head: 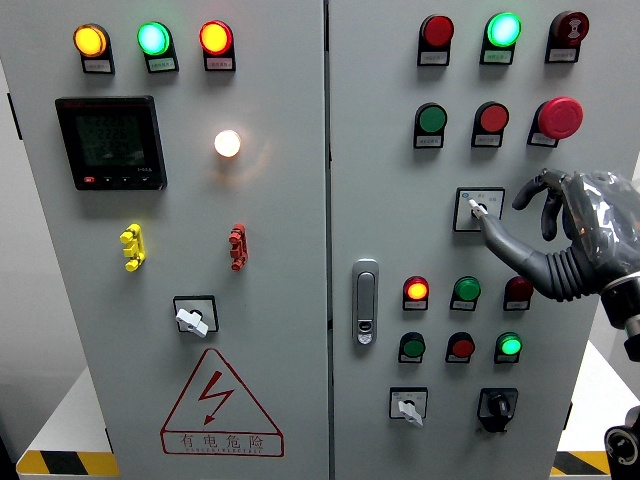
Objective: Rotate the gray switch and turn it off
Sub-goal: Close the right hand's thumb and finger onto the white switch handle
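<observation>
From the head camera, a gray electrical cabinet [290, 250] fills the frame, split by a vertical seam into a left door and a right door. The left door carries three lit round lamps along the top, orange [90, 40], green [153, 38] and red [215, 37], one black digital meter [110, 142], one glowing white lamp [227, 143], one yellow handle [131, 247], one red handle [237, 246], one gray rotary switch [193, 317] low down, and one red triangular warning label [220, 404]. The right door has one metal door latch [366, 301] near the seam, one red mushroom stop button [560, 118], and several rows of round red and green lamps and buttons; three of them glow plainly, a green one at top [503, 30], a red one [417, 290] and a green one [510, 346]. Lower down sit one more gray selector [408, 406] and one black knob [497, 406]. The task's gray switch [478, 209] sits in a square black frame at mid-height on the right door, just left of the right hand [560, 225]. That hand comes in from the right edge with its fingers loosely spread; one extended fingertip [487, 226] touches the small switch lever, and the other fingers arch above it, apart from the panel. Nothing is gripped. The left arm does not appear.
</observation>
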Controlling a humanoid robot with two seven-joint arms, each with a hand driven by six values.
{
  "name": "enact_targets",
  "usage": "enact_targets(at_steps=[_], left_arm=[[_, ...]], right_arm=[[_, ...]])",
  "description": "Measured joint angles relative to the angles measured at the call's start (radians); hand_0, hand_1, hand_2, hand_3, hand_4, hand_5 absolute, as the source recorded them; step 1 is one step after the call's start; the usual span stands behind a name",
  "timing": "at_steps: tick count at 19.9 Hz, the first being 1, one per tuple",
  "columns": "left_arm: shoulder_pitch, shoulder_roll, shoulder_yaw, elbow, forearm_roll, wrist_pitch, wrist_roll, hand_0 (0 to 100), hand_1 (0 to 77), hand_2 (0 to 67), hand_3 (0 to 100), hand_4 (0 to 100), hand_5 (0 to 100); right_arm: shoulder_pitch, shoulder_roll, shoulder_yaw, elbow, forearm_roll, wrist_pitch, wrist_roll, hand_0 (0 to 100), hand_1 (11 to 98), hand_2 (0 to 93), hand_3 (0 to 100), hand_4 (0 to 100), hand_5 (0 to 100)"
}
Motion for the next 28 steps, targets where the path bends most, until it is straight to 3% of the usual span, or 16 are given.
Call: enact_targets(at_steps=[9,14,28], left_arm=[[0.000,0.000,0.001,0.000,0.000,0.000,0.000,89,0.0,13.4,19,8,11],[0.000,0.000,0.000,0.000,0.000,0.000,0.000,89,0.0,13.3,19,8,11],[0.000,0.000,0.001,0.000,0.000,0.000,0.000,89,0.0,13.4,19,8,11]], right_arm=[[0.005,-0.0011,-0.017,-0.026,-0.001,-0.005,-0.022,24,31.1,60.3,91,100,100],[0.010,-0.0016,-0.030,-0.054,-0.002,-0.027,-0.023,25,31.0,61.2,91,100,100],[0.017,-0.0006,-0.034,-0.079,-0.005,-0.030,-0.022,27,30.7,62.4,91,100,100]])
